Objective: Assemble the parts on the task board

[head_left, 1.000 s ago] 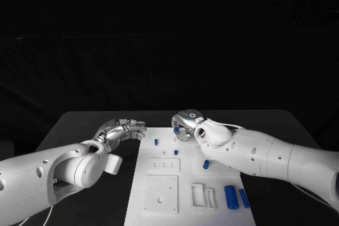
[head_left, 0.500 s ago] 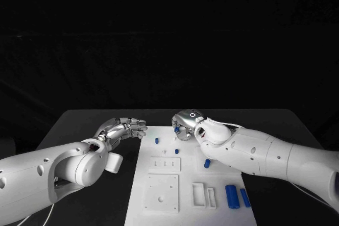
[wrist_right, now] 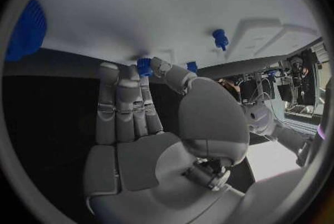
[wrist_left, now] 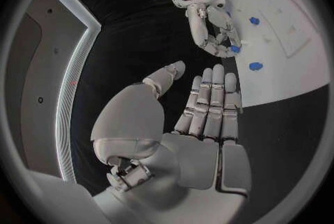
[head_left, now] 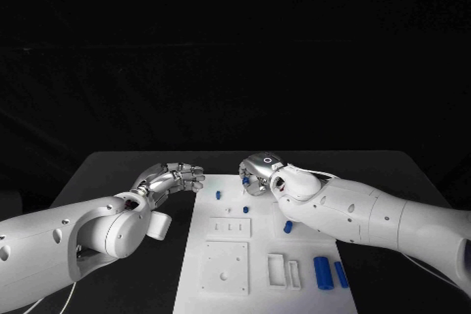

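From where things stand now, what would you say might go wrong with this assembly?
The right hand pinches a small blue part only at its fingertips, so it might slip or tilt on the way down. Two blue pegs already stand close by on the task board; a finger could knock them. The left hand holds nothing beside the board.

Table: black. Board: white, with white raised blocks. Parts: blue; two larger blue pieces near the right arm. Arms: white. Left hand and right hand: silver. Peg at right fingertips: blue.
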Robot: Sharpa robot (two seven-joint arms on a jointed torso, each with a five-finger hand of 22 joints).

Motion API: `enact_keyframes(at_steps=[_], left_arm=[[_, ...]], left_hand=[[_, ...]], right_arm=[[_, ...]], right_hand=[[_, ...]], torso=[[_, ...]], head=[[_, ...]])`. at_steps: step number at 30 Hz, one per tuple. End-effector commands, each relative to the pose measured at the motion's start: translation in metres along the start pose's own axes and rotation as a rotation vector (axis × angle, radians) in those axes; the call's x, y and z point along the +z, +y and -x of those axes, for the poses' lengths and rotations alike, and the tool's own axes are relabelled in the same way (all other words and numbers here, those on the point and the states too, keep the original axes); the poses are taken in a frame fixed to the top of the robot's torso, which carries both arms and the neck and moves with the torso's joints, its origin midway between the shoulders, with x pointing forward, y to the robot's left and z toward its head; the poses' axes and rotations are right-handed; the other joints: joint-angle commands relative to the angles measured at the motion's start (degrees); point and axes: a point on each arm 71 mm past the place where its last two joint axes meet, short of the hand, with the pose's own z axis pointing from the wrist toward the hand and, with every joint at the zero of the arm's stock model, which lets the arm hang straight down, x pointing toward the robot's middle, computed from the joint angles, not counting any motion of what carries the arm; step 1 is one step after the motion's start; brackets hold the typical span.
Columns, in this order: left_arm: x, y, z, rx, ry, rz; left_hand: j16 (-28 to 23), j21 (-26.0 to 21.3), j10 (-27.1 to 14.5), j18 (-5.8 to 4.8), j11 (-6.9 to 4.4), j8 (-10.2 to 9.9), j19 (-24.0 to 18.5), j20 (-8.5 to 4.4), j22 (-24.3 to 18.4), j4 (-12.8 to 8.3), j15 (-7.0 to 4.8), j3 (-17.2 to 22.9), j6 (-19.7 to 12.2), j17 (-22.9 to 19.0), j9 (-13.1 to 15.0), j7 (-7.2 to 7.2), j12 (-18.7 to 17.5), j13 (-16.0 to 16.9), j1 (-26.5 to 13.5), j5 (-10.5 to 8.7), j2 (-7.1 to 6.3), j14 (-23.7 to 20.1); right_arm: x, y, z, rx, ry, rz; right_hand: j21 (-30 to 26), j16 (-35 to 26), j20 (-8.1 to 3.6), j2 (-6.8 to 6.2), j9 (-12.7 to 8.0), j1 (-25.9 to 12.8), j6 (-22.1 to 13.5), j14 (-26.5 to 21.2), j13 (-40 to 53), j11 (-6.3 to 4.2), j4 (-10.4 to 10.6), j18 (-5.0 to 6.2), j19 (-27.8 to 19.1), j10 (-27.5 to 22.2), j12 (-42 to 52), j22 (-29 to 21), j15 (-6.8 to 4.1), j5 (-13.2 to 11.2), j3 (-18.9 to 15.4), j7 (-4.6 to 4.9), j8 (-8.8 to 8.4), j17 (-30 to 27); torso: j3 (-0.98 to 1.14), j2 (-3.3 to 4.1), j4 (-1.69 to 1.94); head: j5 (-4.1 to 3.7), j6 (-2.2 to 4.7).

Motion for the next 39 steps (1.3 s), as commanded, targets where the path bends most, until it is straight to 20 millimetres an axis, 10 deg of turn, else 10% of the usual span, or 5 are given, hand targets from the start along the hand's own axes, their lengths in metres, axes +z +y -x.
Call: enact_keyframes(at_steps=[1,14,29,39], left_arm=[[0.0,-0.002,-0.002,-0.001,0.014,-0.011],[0.0,-0.002,0.001,0.001,0.006,-0.01],[-0.001,-0.002,0.01,0.003,-0.008,-0.016],[0.001,-0.002,0.019,0.009,-0.025,-0.018]], left_hand=[[-0.3,-0.06,-0.25,0.43,0.26,-0.37,-0.32,-0.09,0.09,-0.22,0.0,0.27,-0.5,-0.1,-0.04,0.34,-0.3,-0.06,-0.47,-0.23,-0.23,-0.45],[-0.28,-0.05,-0.48,0.44,0.37,-0.51,-0.31,-0.08,0.13,-0.34,0.01,0.35,-0.73,-0.11,-0.07,0.43,-0.47,-0.09,-0.54,-0.28,-0.33,-0.46],[-0.26,-0.05,-0.61,0.45,0.42,-0.59,-0.32,-0.08,0.15,-0.43,0.0,0.38,-0.85,-0.11,-0.07,0.48,-0.56,-0.1,-0.58,-0.35,-0.45,-0.45],[-0.23,-0.05,-0.75,0.46,0.49,-0.66,-0.3,-0.08,0.17,-0.5,-0.01,0.44,-0.98,-0.11,-0.09,0.53,-0.66,-0.12,-0.58,-0.37,-0.44,-0.42]], right_arm=[[-0.001,-0.001,-0.001,0.03,0.0,-0.004],[-0.009,-0.007,0.004,0.073,-0.042,-0.005],[-0.041,-0.052,0.034,0.17,-0.018,-0.072],[-0.06,-0.089,0.033,0.259,0.048,-0.148]], right_hand=[[0.27,0.33,-0.44,-0.82,-0.53,-0.68,-1.44,0.21,-1.03,0.58,-0.32,2.75,0.09,-2.34,-0.25,1.21,0.97,0.73,-1.37,0.74,-0.9,-0.12],[-0.01,0.61,-0.28,-3.02,-1.93,-2.38,-4.52,-0.44,-4.12,2.12,0.15,2.75,-0.51,-7.31,-0.04,0.93,2.49,5.48,-6.75,2.19,-2.79,-0.67],[0.44,1.7,-0.7,-2.61,-2.28,-1.87,-3.87,-0.19,-4.3,1.0,1.61,2.75,0.39,-4.06,1.23,1.03,1.4,5.44,-7.25,1.93,-2.45,-0.5],[0.71,2.13,-0.81,-2.56,-2.5,-2.13,-3.89,-0.27,-3.4,-0.07,1.33,2.75,0.35,-0.17,3.11,1.17,0.42,5.54,-9.04,1.91,-2.43,-0.39]], torso=[[-0.02,0.05,-0.02],[0.04,0.1,-0.06],[0.13,0.11,-0.63],[0.82,-0.34,-1.24]], head=[[0.02,-0.04],[0.14,0.27],[0.21,1.31],[0.39,1.38]])
